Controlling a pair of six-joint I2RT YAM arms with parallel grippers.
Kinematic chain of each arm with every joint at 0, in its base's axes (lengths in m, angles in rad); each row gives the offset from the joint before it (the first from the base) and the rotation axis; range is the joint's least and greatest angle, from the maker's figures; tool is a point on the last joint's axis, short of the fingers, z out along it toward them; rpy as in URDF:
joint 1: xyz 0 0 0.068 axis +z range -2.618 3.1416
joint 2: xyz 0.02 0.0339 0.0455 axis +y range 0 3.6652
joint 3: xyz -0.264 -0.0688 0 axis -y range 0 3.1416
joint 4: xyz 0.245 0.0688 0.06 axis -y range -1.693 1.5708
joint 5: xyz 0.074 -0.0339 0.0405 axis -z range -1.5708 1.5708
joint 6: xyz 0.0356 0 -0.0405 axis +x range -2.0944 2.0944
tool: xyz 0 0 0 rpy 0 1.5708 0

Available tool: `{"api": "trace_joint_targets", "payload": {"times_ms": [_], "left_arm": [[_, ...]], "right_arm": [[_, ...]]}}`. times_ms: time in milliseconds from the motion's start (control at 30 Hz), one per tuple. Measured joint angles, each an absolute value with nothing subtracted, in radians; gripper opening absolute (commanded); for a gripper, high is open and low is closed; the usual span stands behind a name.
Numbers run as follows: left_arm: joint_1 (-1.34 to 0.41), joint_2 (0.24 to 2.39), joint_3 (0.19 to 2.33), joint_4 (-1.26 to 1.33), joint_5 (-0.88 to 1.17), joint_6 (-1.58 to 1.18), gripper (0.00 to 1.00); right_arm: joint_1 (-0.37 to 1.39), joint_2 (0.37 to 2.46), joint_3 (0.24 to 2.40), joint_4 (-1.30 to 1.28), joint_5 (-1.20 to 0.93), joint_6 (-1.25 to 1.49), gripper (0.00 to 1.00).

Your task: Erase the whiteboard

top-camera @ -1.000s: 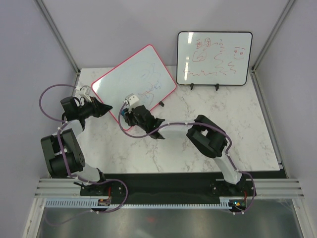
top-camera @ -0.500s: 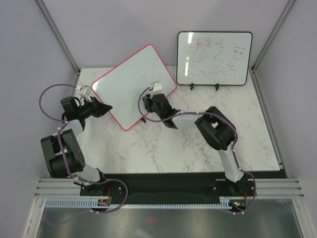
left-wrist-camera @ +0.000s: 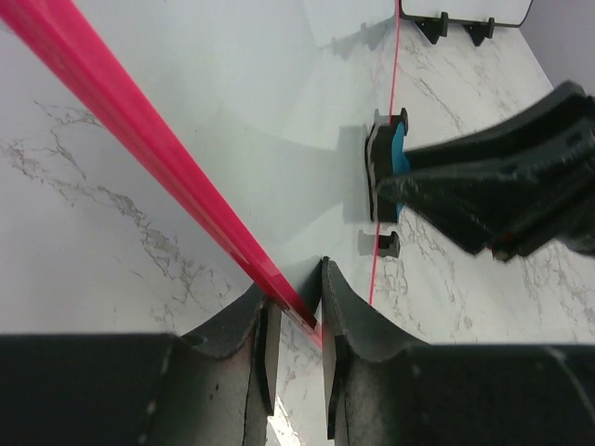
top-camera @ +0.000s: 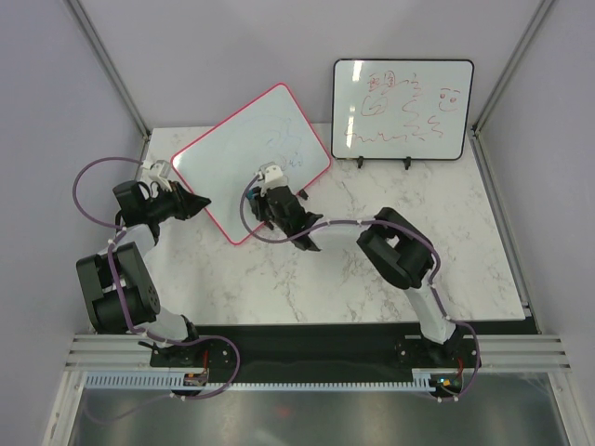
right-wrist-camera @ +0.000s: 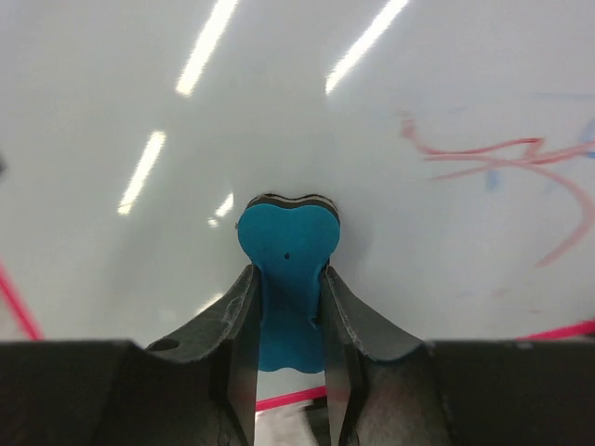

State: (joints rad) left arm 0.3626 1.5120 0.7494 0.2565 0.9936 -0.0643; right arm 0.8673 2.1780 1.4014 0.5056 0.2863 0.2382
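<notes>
- Marble surface (top-camera: 279, 288) carries the whiteboard (top-camera: 232, 153) at back left, skewed; whether it lies flat I cannot tell.
- Left tool (left-wrist-camera: 296, 311) is pinched narrow on the board's frame (left-wrist-camera: 139, 130), at one thin edge only. A hard push from the eraser (right-wrist-camera: 286, 232) may twist the board out of that pinch or slide it away.
- Right tool (right-wrist-camera: 286, 279) clamps the eraser against the board. If the pad tilts, it may skip or slip from the grip.
- Red and blue marks (right-wrist-camera: 502, 158) lie to one side, so a short stroke would miss them.
</notes>
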Motion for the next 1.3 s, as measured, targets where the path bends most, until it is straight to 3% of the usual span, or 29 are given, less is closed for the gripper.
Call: {"api": "trace_joint_targets", "payload": {"times_ms": [200,600,833,1300], "left_arm": [[0.363,1.512,0.751,0.248,0.994,-0.060,0.02],[0.362,1.512,0.759,0.234,0.993,-0.051,0.02],[0.363,1.512,0.760,0.233,0.995,-0.048,0.02],[0.366,1.512,0.760,0.224,0.994,-0.039,0.02]], "right_arm": [[0.948,2.193,1.411,0.532,0.208,0.259,0.00],[0.702,2.163,1.267,0.587,0.282,0.376,0.00],[0.704,2.163,1.262,0.585,0.266,0.441,0.00],[0.792,2.232,1.492,0.578,0.133,0.495,0.00]]}}
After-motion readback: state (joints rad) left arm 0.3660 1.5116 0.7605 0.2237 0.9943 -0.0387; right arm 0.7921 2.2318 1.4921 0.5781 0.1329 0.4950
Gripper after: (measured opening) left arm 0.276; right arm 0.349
